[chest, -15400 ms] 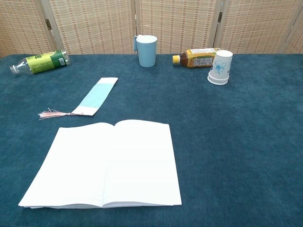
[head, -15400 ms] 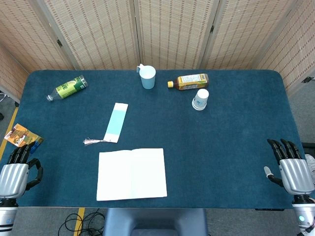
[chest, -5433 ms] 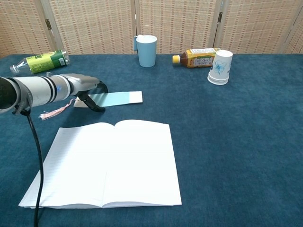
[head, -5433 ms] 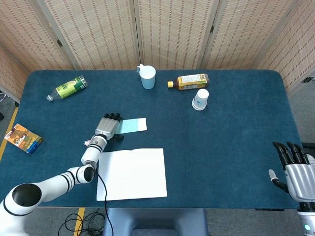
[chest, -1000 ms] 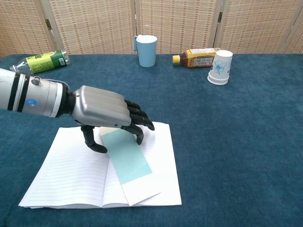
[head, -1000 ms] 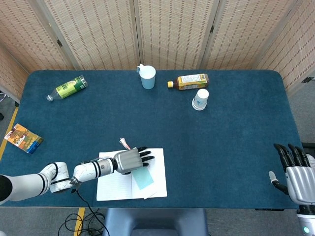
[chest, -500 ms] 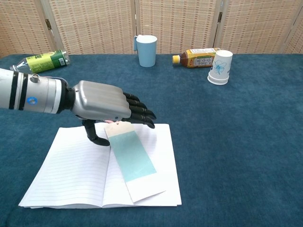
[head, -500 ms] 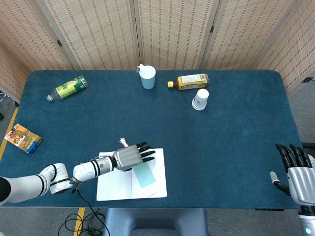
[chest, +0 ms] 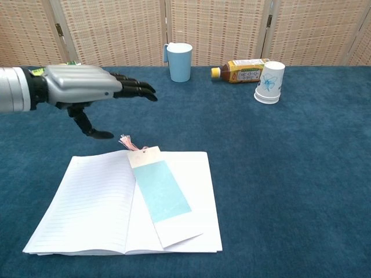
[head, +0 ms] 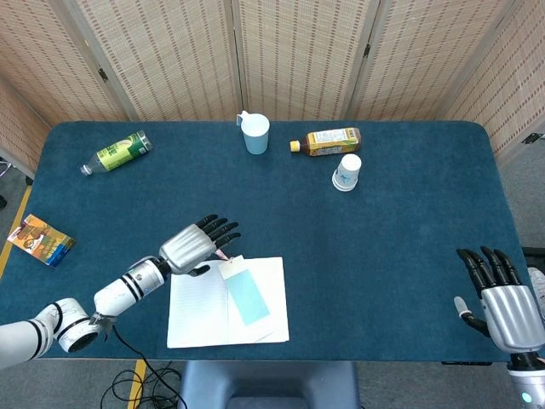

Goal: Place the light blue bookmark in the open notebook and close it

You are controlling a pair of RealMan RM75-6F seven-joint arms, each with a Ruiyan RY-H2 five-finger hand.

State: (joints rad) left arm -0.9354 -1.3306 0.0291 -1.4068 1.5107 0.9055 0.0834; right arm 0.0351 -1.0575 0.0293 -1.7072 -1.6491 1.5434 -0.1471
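Notebook (chest: 93, 202) lies open at the near edge of the table (head: 383, 256), lined pages up. Bookmark (chest: 162, 194) lies flat on it, slanted across the spine and mostly on the right page; its white near end reaches close to the notebook's near edge. Its far end sits at the notebook's far edge, and the pink tassel (chest: 125, 141) spills onto the cloth just beyond.

Left hand (chest: 87, 87) hangs above the table just past the notebook's far left corner, palm down, fingers (chest: 134, 88) stretched out and apart, thumb pointing down. It holds nothing and is clear of the bookmark. In the head view the same hand (head: 192, 244) shows beside the notebook's far edge, fingertips near the tassel.

Right hand (head: 498, 294) shows only in the head view, above the table's near right corner, fingers straight and spread, nothing in it.

Further back: paper cup (chest: 271, 81) upside down, right of centre. Amber bottle (chest: 242, 70) on its side just behind it. Blue mug (chest: 179, 62) upright at the far middle. Green-labelled bottle (head: 117, 152) on its side at the far left. Folding screen (head: 281, 51) behind the table. A coloured packet (head: 41, 239) lies on the table at its left edge.
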